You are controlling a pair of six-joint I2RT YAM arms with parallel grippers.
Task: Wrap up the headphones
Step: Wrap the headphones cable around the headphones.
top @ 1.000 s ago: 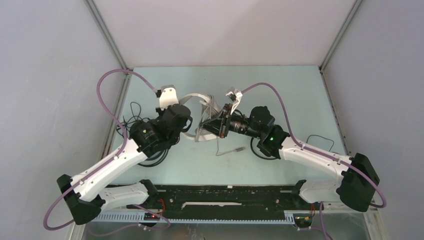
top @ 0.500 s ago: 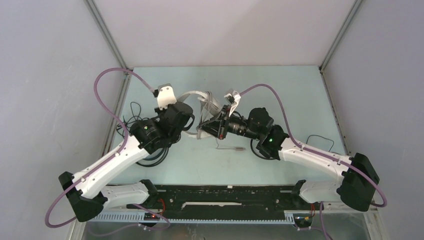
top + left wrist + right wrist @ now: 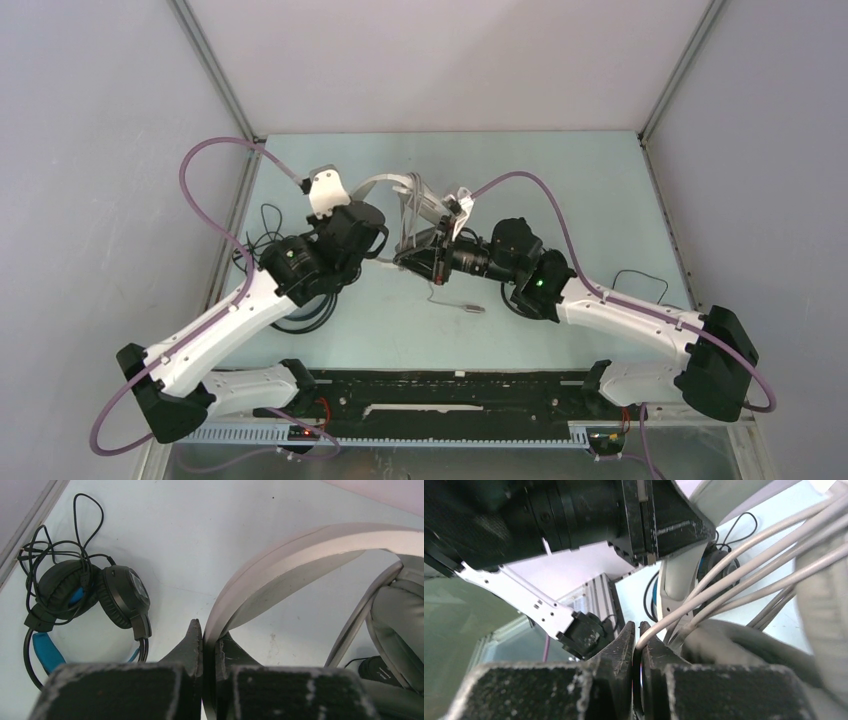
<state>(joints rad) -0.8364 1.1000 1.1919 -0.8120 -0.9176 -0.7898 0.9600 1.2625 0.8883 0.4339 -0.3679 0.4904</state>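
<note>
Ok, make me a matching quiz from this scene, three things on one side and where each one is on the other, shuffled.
Things:
1. white-grey headband
2. grey cable
3. black-and-blue headphones

Places:
A. lying on the table, held by nothing
B. clamped in the left jaws
C. pinched in the right jaws

Pairs: 1-B, 2-C, 3-A

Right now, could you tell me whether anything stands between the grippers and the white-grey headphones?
Nothing visible does: the left gripper is shut on the headband of the white-grey headphones, and the right gripper pinches their grey cable.
</note>
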